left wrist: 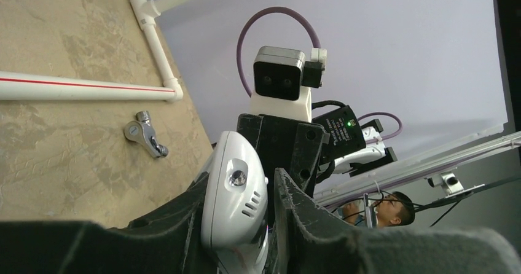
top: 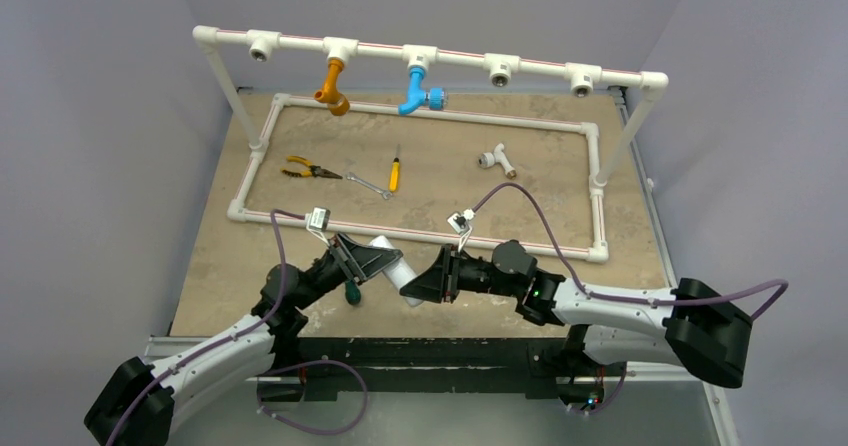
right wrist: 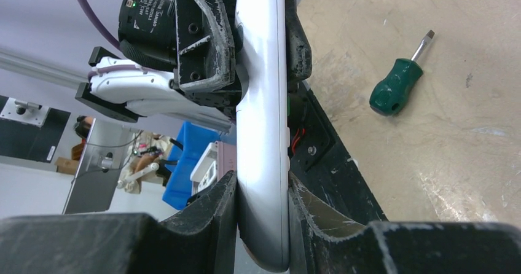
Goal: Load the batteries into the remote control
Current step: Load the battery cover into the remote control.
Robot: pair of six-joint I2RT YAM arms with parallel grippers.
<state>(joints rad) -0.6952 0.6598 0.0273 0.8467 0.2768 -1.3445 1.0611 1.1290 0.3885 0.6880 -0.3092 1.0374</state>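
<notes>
The remote control (top: pixel 398 267) is a slim white handset held above the table's near edge between my two grippers. My left gripper (top: pixel 372 261) is part open around one end, about to close on it; in the left wrist view the rounded white end with a small lens (left wrist: pixel 236 194) sits between its black fingers (left wrist: pixel 307 219). My right gripper (top: pixel 428 284) is shut on the other end; in the right wrist view the remote (right wrist: pixel 261 120) runs edge-on from its fingers (right wrist: pixel 215 206) up to the left gripper's. The batteries are not visible in any view.
A green-handled screwdriver (top: pixel 352 292) lies under the left gripper and also shows in the right wrist view (right wrist: pixel 393 90). A shiny metal tap fitting (left wrist: pixel 144 133) lies by the white pipe frame (top: pixel 590 126). Inside the frame lie pliers (top: pixel 305 170), a wrench (top: pixel 368 184), a yellow screwdriver (top: pixel 394 174) and a white T-fitting (top: pixel 497 158).
</notes>
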